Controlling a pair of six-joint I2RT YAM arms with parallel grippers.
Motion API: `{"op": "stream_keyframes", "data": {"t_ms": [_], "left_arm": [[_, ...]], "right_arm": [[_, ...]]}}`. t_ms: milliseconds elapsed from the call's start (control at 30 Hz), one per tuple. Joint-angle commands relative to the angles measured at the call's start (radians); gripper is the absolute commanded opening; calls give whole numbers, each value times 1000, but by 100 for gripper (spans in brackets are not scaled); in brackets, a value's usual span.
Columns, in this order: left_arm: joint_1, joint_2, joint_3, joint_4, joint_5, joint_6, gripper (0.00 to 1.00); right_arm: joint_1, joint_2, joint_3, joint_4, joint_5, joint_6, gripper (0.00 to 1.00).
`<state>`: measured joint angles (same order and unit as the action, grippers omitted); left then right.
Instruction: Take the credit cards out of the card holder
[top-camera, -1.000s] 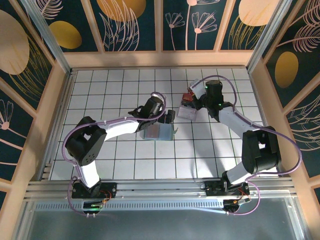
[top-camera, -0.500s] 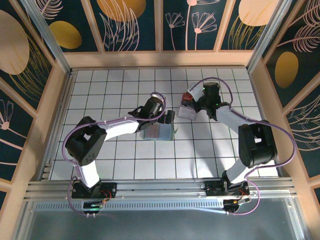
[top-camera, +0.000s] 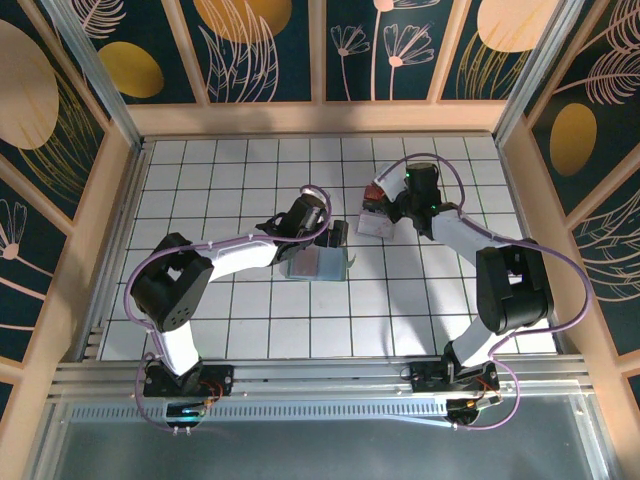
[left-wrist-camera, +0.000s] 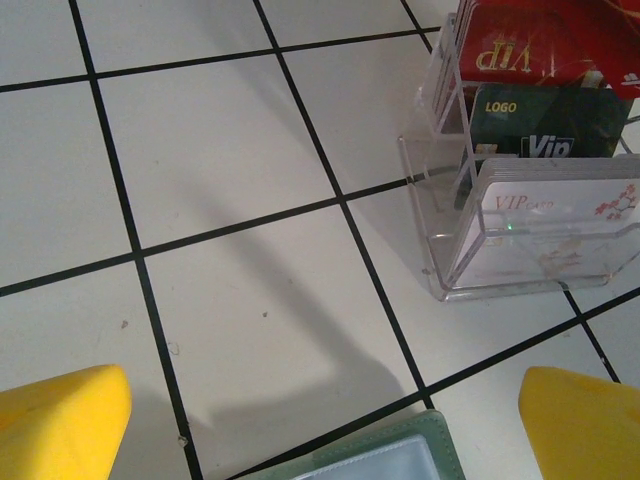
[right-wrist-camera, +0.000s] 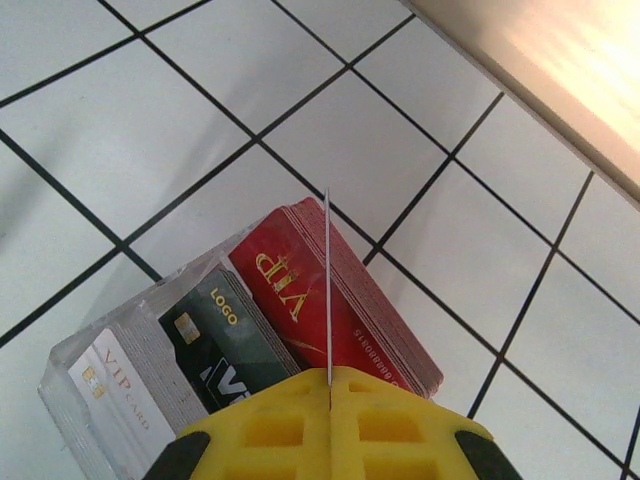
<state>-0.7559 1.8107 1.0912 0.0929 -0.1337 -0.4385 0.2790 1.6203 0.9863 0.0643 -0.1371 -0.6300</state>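
As seen from above, left gripper (top-camera: 338, 236): released, over the card holder (top-camera: 316, 265).
Right gripper (right-wrist-camera: 329, 386): clenched on an edge-on card (right-wrist-camera: 328, 290), above the clear box (left-wrist-camera: 445, 265).

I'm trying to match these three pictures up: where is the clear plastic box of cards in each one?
Top external: the clear box, centre-right of the floor, at the right gripper tip.
Left wrist: clear box in the upper right corner.
Right wrist: clear box lower left, behind the edge-on credit card in the right gripper.
Shared landmark: its red VIP cards.
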Motion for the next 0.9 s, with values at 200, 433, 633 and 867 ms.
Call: {"op": "stream_keyframes", "data": {"t_ms": [200, 433, 633, 867], "left_arm": [[-3, -52, -18, -19, -42, -1, 99], [-3, -65, -26, -36, -61, 6, 99], [-3, -73, -29, -42, -83, 7, 99], [-3, -74, -20, -53, -96, 17, 99]], "right_arm": [[-23, -2, 25, 8, -7, -34, 0], [-31, 20, 11, 27, -26, -30, 0], [-32, 37, -6, 40, -53, -15, 0], [-32, 45, -31, 47, -81, 14, 0]]}}
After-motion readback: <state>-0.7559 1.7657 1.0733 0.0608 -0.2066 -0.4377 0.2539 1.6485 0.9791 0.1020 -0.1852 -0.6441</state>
